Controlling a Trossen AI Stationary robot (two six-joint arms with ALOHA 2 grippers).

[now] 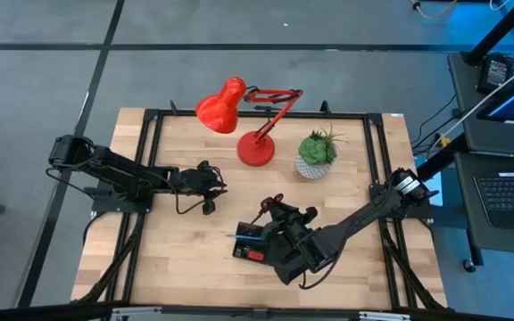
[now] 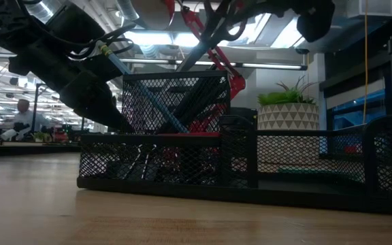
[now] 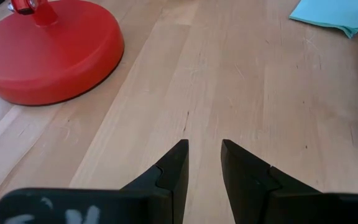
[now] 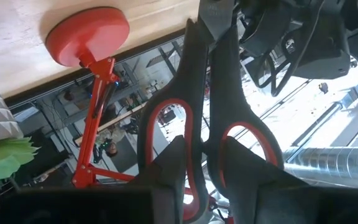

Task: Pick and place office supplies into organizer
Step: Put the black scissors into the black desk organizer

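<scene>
The black mesh organizer [image 1: 250, 242] [image 2: 182, 156] sits on the table's near middle, with thin pens [image 2: 156, 105] leaning in its tall cup. My right gripper [image 1: 279, 217] [image 4: 202, 146] is over the organizer's far end, shut on the scissors [image 4: 201, 93], which have dark handles with red lining. My left gripper [image 1: 211, 185] [image 3: 204, 149] hovers open over bare wood on the table's left half and touches nothing. A light blue sticky-note pad [image 3: 337, 12] lies flat on the table beyond it. My right gripper holds the scissors by the handle end. The two inner bars of the handle loops [image 4: 199, 134] are pinched between the two fingers [image 4: 173, 158], and the fingers cover the lower part of each loop. The fingers lie across the scissors, whose blades [image 4: 216, 15] point down toward the organizer.
A red desk lamp [image 1: 255, 147] stands with its round base [image 3: 48, 50] on the table's far middle, just ahead of my left gripper. A green plant in a white pot [image 1: 315, 159] [image 2: 288, 112] stands to its right. Bare wood lies between my left gripper and the organizer.
</scene>
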